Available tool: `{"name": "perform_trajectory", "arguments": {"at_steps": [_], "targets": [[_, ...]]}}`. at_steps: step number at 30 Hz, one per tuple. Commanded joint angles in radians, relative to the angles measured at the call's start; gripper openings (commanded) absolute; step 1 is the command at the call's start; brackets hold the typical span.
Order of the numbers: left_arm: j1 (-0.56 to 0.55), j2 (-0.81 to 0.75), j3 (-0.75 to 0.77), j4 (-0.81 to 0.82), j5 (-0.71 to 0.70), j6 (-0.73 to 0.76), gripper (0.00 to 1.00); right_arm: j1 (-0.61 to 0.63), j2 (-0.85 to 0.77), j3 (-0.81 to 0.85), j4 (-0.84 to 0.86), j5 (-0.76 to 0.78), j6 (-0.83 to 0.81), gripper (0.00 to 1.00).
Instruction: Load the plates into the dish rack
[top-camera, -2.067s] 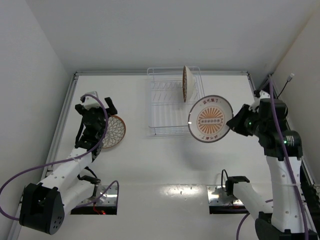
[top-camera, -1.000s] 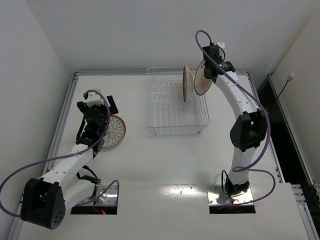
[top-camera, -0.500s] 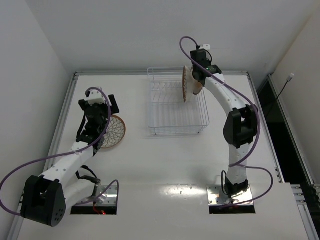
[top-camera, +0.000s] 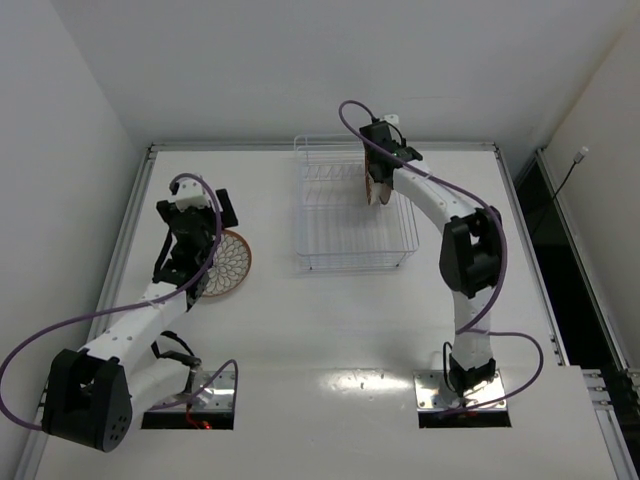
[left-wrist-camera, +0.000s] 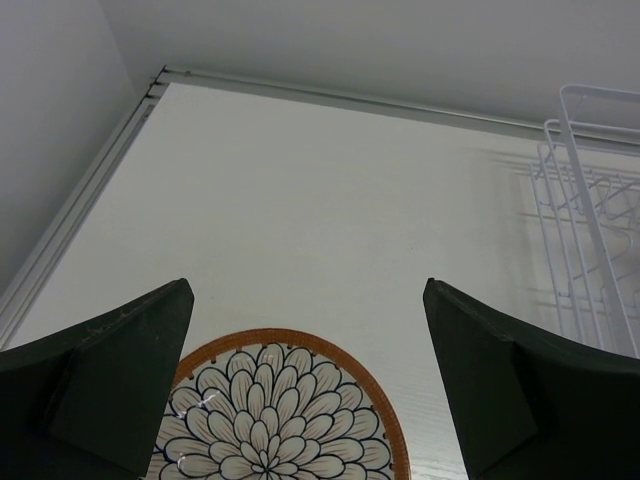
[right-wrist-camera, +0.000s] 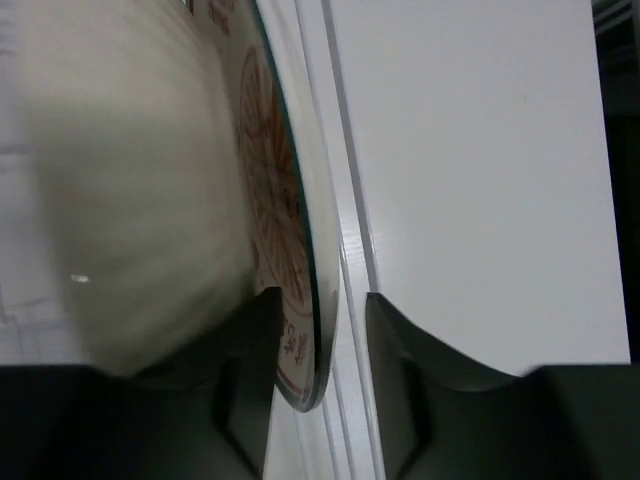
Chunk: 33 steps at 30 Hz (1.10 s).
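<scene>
Release step: my right gripper (right-wrist-camera: 322, 300) stands loosened around the sunburst plate (right-wrist-camera: 290, 200), upright in the dish rack (top-camera: 330, 240). My left gripper (left-wrist-camera: 310, 300) gapes over the table's petal plate (left-wrist-camera: 280, 410). Next, I'd back the right out cleanly.

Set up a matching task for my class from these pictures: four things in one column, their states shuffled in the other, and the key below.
Column one
1 sunburst plate
2 petal plate on the left side
3 left gripper
4 right gripper

Column two
A wide open, holding nothing
B lying flat on the table
C fingers either side of a plate's rim
D standing on edge in the rack

Pairs: 1-D, 2-B, 3-A, 4-C
</scene>
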Motion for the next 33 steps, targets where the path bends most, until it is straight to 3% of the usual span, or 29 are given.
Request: {"name": "perform_trajectory", "arguments": {"at_steps": [1, 4, 7, 10, 11, 16, 18, 21, 23, 27, 33], "targets": [[-0.007, 0.000, 0.059, -0.023, -0.067, -0.074, 1.00, 0.007, -0.063, -0.032, -0.018, -0.073, 0.037, 0.40], [-0.007, 0.014, 0.111, -0.168, -0.128, -0.156, 1.00, 0.007, -0.118, -0.022, -0.076, -0.055, 0.048, 0.63], [-0.007, 0.025, 0.111, -0.184, -0.128, -0.169, 1.00, 0.007, -0.231, -0.032, -0.095, -0.032, 0.057, 0.78], [-0.007, 0.035, 0.111, -0.257, -0.140, -0.276, 1.00, 0.007, -0.362, -0.055, -0.116, -0.096, 0.057, 0.81], [-0.007, 0.047, 0.099, -0.285, -0.150, -0.389, 1.00, -0.002, -0.394, -0.070, -0.136, -0.116, 0.057, 0.81], [-0.040, 0.098, 0.062, -0.408, -0.174, -0.636, 1.00, 0.010, -0.610, -0.212, -0.155, -0.303, 0.080, 0.82], [-0.103, 0.127, 0.053, -0.377, -0.203, -0.581, 1.00, 0.010, -0.737, -0.327, -0.139, -0.352, 0.095, 0.83], [-0.152, 0.158, 0.122, -0.377, -0.139, -0.453, 1.00, 0.001, -0.886, -0.452, -0.124, -0.423, 0.095, 0.88], [-0.182, 0.213, 0.204, -0.455, -0.165, -0.418, 1.00, 0.001, -0.932, -0.521, -0.124, -0.414, 0.085, 0.95], [-0.229, 0.288, 0.321, -0.598, -0.311, -0.378, 1.00, -0.010, -0.917, -0.546, -0.167, -0.356, 0.075, 0.96], [-0.238, 0.348, 0.387, -0.713, -0.322, -0.334, 1.00, -0.010, -0.850, -0.542, -0.133, -0.440, 0.075, 0.96]]}}
